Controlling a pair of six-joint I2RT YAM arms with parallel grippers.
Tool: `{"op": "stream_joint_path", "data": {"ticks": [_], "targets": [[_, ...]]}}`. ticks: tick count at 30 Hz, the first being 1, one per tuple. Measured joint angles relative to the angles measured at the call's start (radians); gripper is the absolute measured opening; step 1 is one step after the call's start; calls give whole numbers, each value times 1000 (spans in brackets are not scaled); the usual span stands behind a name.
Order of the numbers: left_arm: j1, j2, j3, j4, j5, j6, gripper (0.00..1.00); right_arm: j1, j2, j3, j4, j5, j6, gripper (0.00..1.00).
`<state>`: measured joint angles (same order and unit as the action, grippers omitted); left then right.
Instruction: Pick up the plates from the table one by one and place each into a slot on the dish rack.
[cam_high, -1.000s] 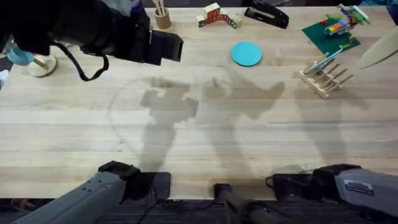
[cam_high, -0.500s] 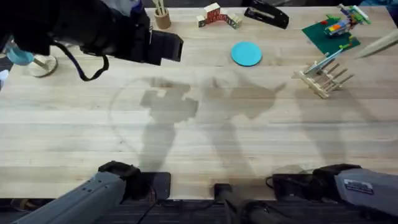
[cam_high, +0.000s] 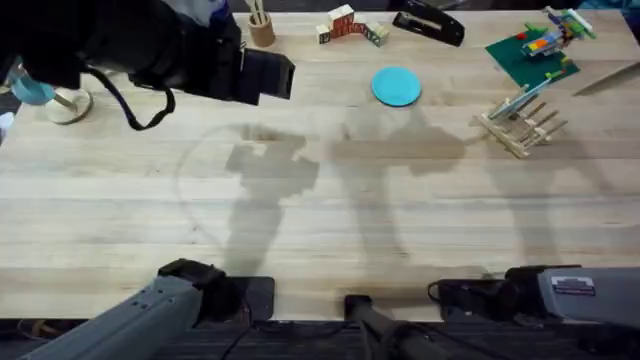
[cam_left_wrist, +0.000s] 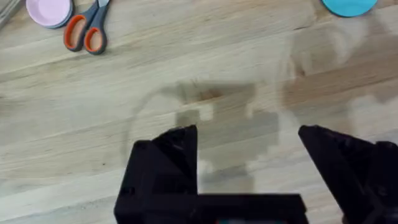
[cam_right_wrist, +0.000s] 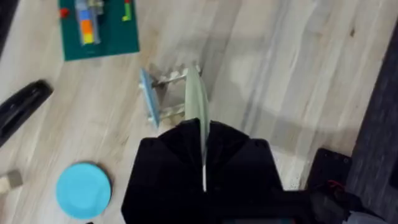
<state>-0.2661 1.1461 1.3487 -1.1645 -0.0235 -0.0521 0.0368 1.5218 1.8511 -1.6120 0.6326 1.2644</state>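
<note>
A cream plate (cam_right_wrist: 194, 102) is edge-on in my right gripper (cam_right_wrist: 203, 142), which is shut on it. In the overhead view this cream plate (cam_high: 610, 78) hangs at the right edge, above and to the right of the dish rack (cam_high: 522, 125). A pale blue plate (cam_right_wrist: 147, 98) stands upright between the pegs of the dish rack (cam_right_wrist: 171, 112). A bright blue plate (cam_high: 396, 86) lies flat on the table (cam_high: 330, 220) at the back middle. My left arm (cam_high: 150, 50) hovers high at the back left; its gripper (cam_left_wrist: 249, 140) is open, with nothing between the fingers.
A green baseplate (cam_high: 530, 52) with bricks lies behind the rack. A black stapler (cam_high: 428, 20), wooden blocks (cam_high: 350, 25) and a cup of sticks (cam_high: 261, 28) line the far edge. A pink dish (cam_left_wrist: 48, 11) and orange scissors (cam_left_wrist: 86, 32) lie under my left arm.
The cream plate in my right gripper has turned from a broad oval to edge-on near the rack, and its shadow has shifted right. The left arm has not moved.
</note>
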Motion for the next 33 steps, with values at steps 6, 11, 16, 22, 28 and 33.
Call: {"op": "stream_joint_path", "data": {"ticks": [6,11,16,22,28,33], "targets": [[0,0,0,1,0,0,993,-35,56,0,15,-9,-49,30],[0,0,0,1,0,0,995,-39,110,0,70,-30,-118,30],[0,0,0,0,0,0,993,-58,144,0,104,-54,-152,30],[0,0,0,0,0,0,994,-72,180,0,121,-58,-166,30],[0,0,0,1,0,0,993,-93,232,0,147,-79,-170,30],[0,0,0,0,0,0,995,-122,244,0,185,-129,-199,29]]}}
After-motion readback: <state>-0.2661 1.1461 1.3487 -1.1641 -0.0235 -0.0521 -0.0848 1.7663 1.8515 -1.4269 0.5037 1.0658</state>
